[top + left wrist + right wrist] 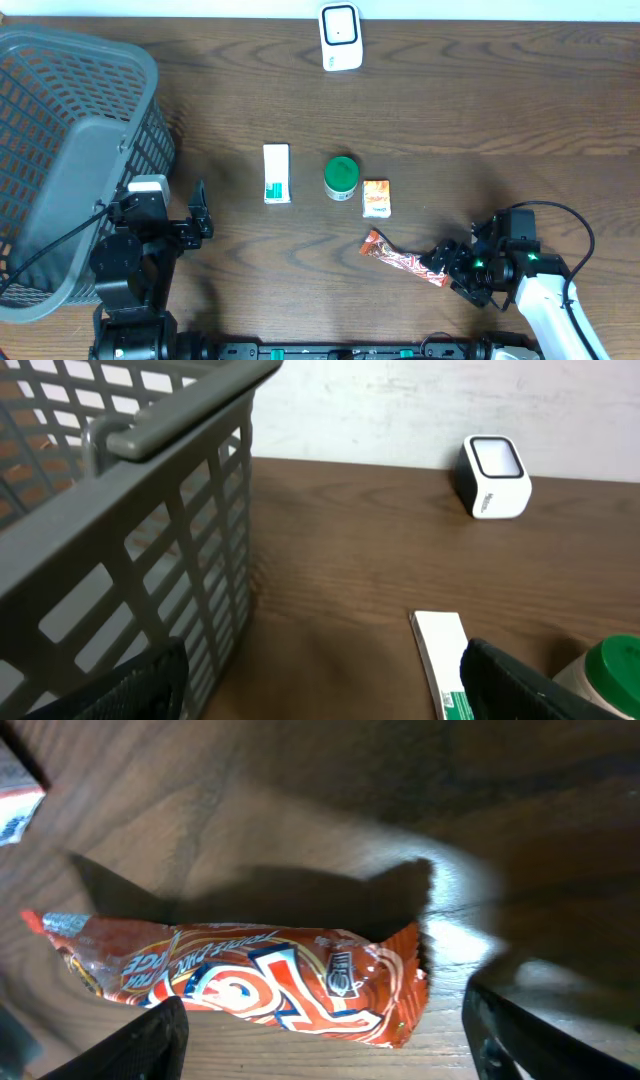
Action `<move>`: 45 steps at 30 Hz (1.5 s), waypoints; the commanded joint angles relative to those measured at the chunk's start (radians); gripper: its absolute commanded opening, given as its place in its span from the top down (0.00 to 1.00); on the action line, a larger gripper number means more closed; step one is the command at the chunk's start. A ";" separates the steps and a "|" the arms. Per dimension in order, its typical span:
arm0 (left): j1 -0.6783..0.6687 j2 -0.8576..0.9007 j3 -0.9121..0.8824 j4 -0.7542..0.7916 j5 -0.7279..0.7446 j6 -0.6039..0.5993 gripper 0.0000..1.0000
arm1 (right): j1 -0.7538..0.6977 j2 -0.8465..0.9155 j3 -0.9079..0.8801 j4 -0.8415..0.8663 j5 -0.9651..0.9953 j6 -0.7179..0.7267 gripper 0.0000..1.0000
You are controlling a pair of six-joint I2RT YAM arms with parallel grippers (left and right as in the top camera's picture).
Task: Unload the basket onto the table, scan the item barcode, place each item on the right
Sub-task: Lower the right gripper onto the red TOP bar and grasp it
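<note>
One grey mesh basket is counted, and one white barcode scanner. Four items are found on the one wooden table: one white-and-green box, one green-lidded jar, one small orange packet and one red-orange snack bar. Two grippers are counted: the left gripper and the right gripper.

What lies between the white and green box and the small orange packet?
A green-lidded jar stands between the box and the packet, seen in the overhead view.
</note>
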 commanded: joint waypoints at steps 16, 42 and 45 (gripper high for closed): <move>-0.002 -0.002 -0.001 -0.062 0.009 0.014 0.13 | 0.012 0.005 -0.041 0.115 -0.032 -0.074 0.49; -0.002 -0.002 -0.001 -0.066 0.009 0.014 0.13 | 0.012 -0.006 -0.056 0.296 -0.116 -0.092 0.99; -0.002 -0.002 -0.001 -0.066 0.009 0.014 0.13 | 0.011 -0.010 -0.056 0.309 -0.130 -0.093 0.87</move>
